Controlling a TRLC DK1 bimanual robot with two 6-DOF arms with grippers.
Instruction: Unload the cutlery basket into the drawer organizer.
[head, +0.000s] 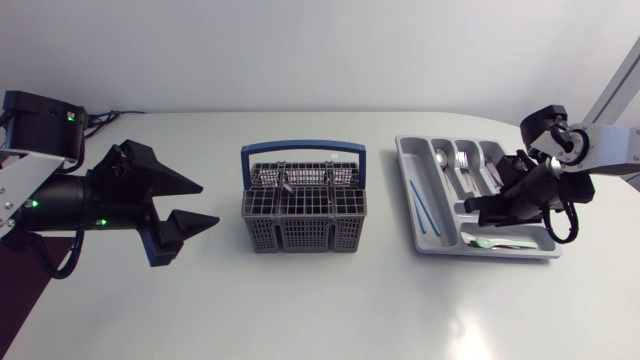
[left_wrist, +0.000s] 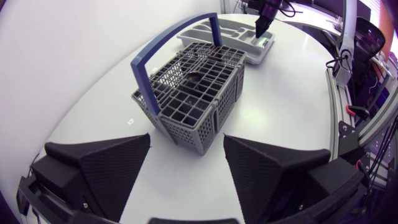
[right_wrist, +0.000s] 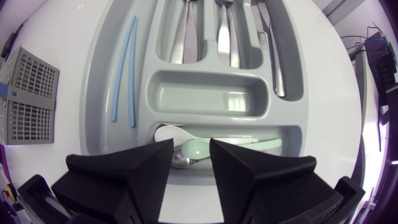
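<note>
Cutlery basket (head: 303, 215) between spread left jaws and drawer organizer (right_wrist: 96, 81), right jaws apart over its spoons (right_wrist: 198, 148).

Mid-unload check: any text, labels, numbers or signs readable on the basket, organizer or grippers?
None readable.
Cutlery basket: no print visible.
Drawer organizer: no print visible.
Left gripper, right gripper: no markings visible.
Small white mark on the table beside the basket: too small to read.

A smooth white table (head: 300, 310) with a rounded far edge shows soft light reflections.
</note>
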